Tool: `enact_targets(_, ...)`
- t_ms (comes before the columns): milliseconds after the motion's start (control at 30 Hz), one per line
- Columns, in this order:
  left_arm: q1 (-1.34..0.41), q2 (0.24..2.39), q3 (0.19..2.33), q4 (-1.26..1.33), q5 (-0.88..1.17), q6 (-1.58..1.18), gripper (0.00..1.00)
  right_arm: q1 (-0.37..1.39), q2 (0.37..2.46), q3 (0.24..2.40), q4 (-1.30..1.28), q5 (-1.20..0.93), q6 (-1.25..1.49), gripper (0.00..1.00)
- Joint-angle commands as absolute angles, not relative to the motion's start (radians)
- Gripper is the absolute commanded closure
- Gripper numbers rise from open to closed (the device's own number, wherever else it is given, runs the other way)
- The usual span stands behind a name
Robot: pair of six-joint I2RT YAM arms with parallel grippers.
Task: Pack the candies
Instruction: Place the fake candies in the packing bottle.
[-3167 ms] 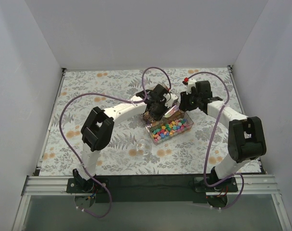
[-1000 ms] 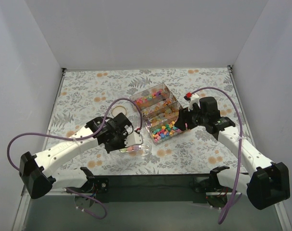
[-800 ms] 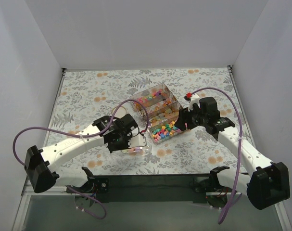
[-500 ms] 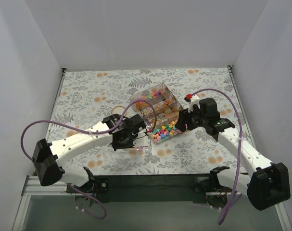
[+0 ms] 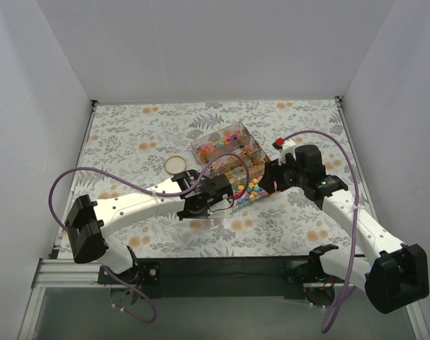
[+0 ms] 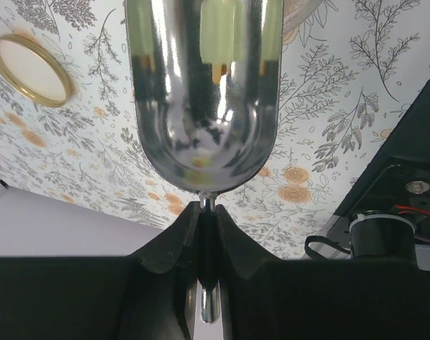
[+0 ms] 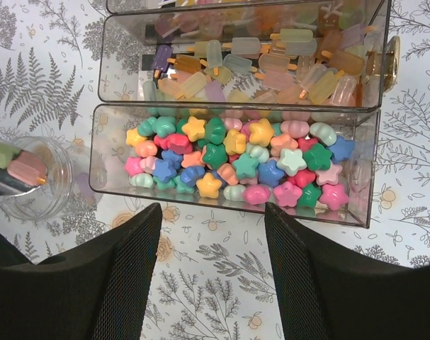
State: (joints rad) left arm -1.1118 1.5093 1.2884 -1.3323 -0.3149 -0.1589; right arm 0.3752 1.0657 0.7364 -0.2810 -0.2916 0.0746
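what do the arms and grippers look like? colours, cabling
Left arm and right arm: white links, black joints, a loose purple cable along each. Left gripper and right gripper: black fingers. Small red cap by the right wrist.

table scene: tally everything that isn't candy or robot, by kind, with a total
clear compartment box: 1
glass jar: 1
gold lid: 1
metal scoop: 1
total: 4

No legible text.
The clear box [image 7: 356,212], candies [image 7: 236,166], scoop [image 6: 202,92] and fern-print cloth [image 5: 129,134] carry no readable marks, labels or numbers.
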Motion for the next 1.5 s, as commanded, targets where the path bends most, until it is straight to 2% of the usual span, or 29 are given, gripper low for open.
enact_targets(0, -1.135, 1.508, 1.33, -1.393, -0.376, -0.166, 1.0, 0.38, 1.032, 0.733, -0.242, -0.275, 0.054, 0.34)
enact_targets(533, -1.143, 1.471, 1.284, -1.394, -0.397, -0.186, 1.0, 0.38, 1.029, 0.735, -0.242, -0.284, 0.049, 0.34)
enact_targets(733, -1.14, 1.421, 1.279, -1.359, -0.376, -0.225, 1.0, 0.382, 1.04, 0.758, -0.233, -0.423, 0.041, 0.34)
enact_targets(1167, -1.022, 1.333, 1.293, -1.016, -0.092, -0.282, 1.0, 0.383, 1.101, 0.79, -0.058, -0.774, 0.279, 0.34)
enact_targets(1467, -0.942, 1.339, 1.269, -0.879, 0.049, -0.267, 1.0, 0.383, 1.16, 0.749, -0.012, -0.847, 0.325, 0.34)
